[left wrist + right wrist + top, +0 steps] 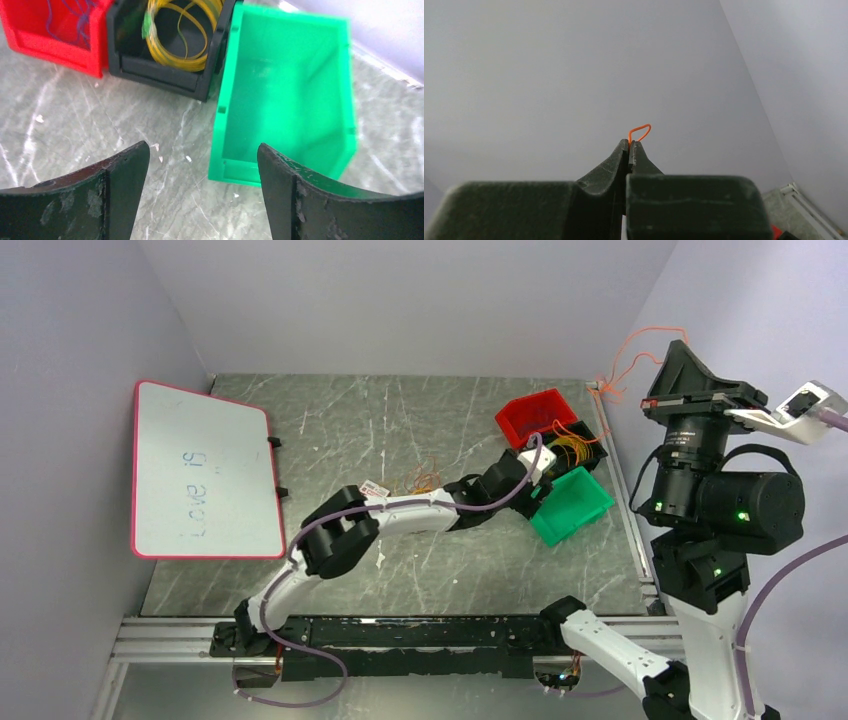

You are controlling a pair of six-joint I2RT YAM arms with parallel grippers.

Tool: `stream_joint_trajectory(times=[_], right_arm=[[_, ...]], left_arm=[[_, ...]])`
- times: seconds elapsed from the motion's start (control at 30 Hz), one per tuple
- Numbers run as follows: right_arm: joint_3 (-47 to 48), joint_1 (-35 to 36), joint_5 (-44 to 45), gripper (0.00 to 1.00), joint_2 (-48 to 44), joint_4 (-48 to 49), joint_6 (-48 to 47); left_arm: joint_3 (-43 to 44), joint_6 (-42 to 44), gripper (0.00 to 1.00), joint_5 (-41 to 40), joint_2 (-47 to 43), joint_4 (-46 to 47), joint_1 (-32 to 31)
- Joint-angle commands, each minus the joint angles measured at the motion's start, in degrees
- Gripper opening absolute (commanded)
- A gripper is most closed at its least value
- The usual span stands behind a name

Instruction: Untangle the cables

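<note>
Right gripper (629, 145), high over desk (400, 420), clamps thread-thin orange cable (640, 131) at its loop, rest trailing to far corner: light, limp, prob. slippery, best pinched firmly; left gripper (202, 150) hangs open nr yellow cable coil (177, 30) in black bin (150, 70).

On my top view, a pink-edged whiteboard (205, 472) lies at the left of the frame, with "Love is" handwritten on it. Right of centre on the marbled grey table (400, 420) I see three open bins in a row, each touching the next: a red bin (530, 412), a black bin (597, 453) and a green bin (575, 498).
</note>
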Motion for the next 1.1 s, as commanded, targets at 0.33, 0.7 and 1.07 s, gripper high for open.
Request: stream_joint_trajectory(times=[0.33, 0.7, 1.07], right_arm=[[6.88, 0.19, 10.55, 0.00, 3.70, -4.91, -7.38], [-2.16, 0.20, 23.81, 0.00, 5.40, -27.86, 6.18], [-14.94, -0.22, 30.07, 0.00, 3.50, -33.18, 17.58]], left_arm=[[-28.01, -3.40, 0.86, -1.18, -25.58, 11.75, -0.42], [-43.31, -5.27, 0.86, -6.83, -46.56, 3.69, 8.85], [-43.75, 1.85, 0.86, -6.25, -53.22, -0.99, 21.70]])
